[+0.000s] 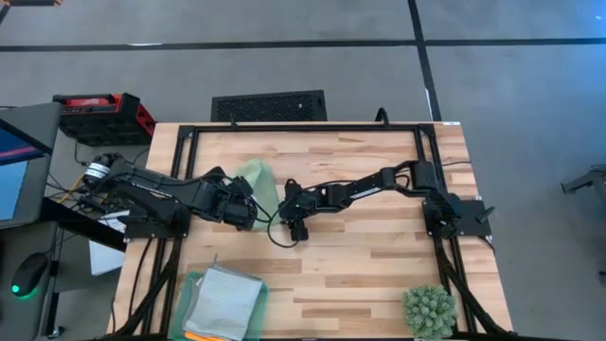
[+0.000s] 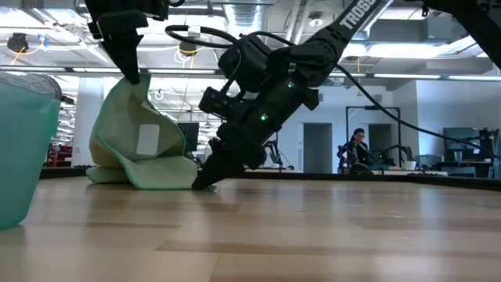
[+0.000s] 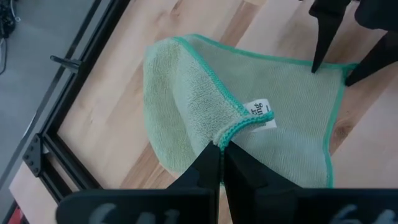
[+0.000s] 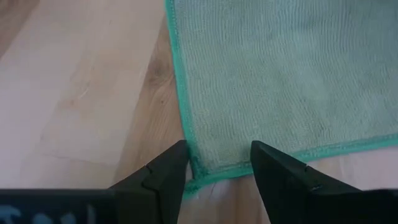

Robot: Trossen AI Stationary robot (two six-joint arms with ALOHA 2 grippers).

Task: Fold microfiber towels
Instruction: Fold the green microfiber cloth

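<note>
Your left gripper (image 3: 221, 163) is clenched on the hemmed edge of the light green towel (image 3: 205, 106), right beside its small white label (image 3: 262, 116), and holds that edge lifted above the table (image 1: 379, 265). From the pinch the cloth hangs down in a soft, rounded drape, its lower part resting on the wood at the table's far left area. Your right gripper (image 4: 217, 163) has its fingers spread apart, tips down at the table, straddling a corner of the same towel that lies flat there.

The towel is pale mint with a fuzzy, fine-looped surface and a brighter green stitched border all round.

At the near left edge, a darker green tray (image 1: 194, 289) holds a pale grey-blue towel (image 1: 225, 301), folded, with a sliver of orange cloth (image 1: 194, 335) under it. A spiky green plant (image 1: 429, 311) sits at the near right.
</note>
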